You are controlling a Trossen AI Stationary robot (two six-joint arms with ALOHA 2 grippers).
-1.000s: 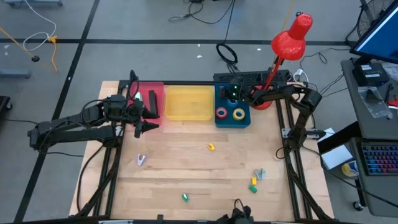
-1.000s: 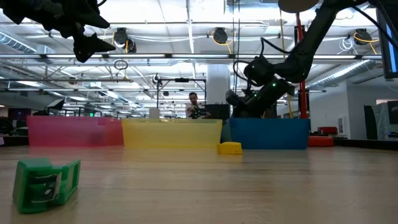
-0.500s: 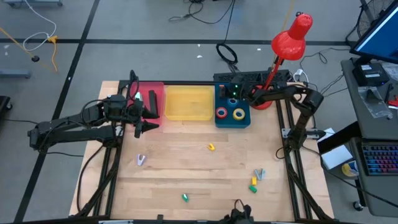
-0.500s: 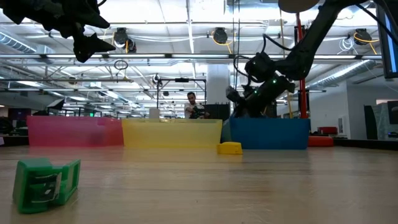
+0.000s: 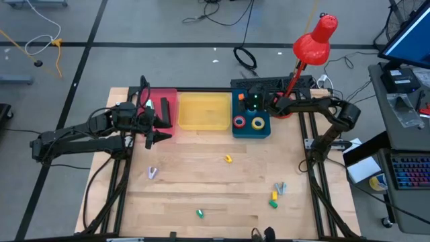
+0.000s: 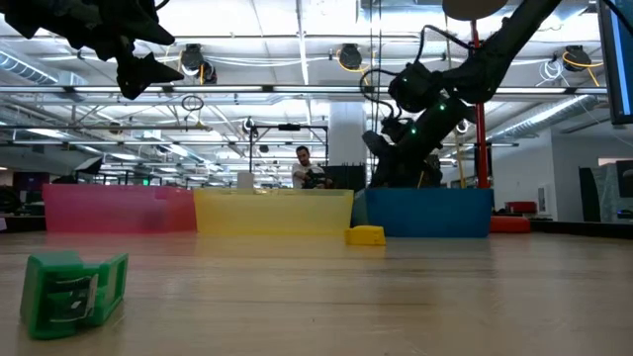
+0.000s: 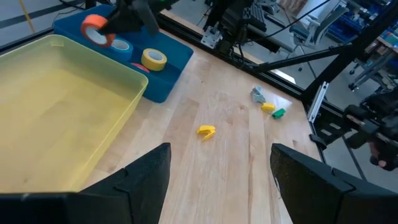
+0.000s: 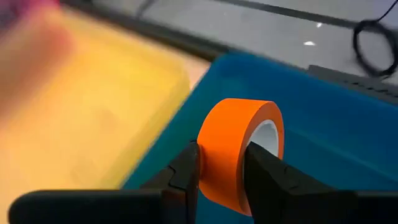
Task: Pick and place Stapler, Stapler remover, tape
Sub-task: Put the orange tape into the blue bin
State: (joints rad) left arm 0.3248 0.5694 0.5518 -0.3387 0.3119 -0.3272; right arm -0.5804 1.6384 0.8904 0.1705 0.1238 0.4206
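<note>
Nearest the table's front edge: small green plastic clip lying on the pale wooden tabletop; it looms at the left of the low view.
Front right: green piece, yellow piece and grey metal piece clustered close together.
Front left: small grey metal piece lying alone, well apart from the cluster.
Mid table: small yellow plastic piece on bare wood, in front of the bins.
Left gripper: held above the table just beside the pink bin, fingers spread wide, nothing between them; its wrist camera looks over the yellow bin toward the blue one.
Pink translucent plastic bin: far left of the bin row.
Yellow translucent plastic bin: middle of the row, touching its neighbours; no contents visible.
Blue plastic bin: right end of the row.
Tape in bin: yellow ring roll and red ring roll side by side at the bin's near end; pale blue ring roll farther in, seen from the left wrist.
Right gripper: raised over the far end of the blue bin, fingers pinched on the orange tape roll, which hangs clear of the bin floor.
Beyond the bins: red desk lamp at the table's far right corner.
Room behind: a person far off.
</note>
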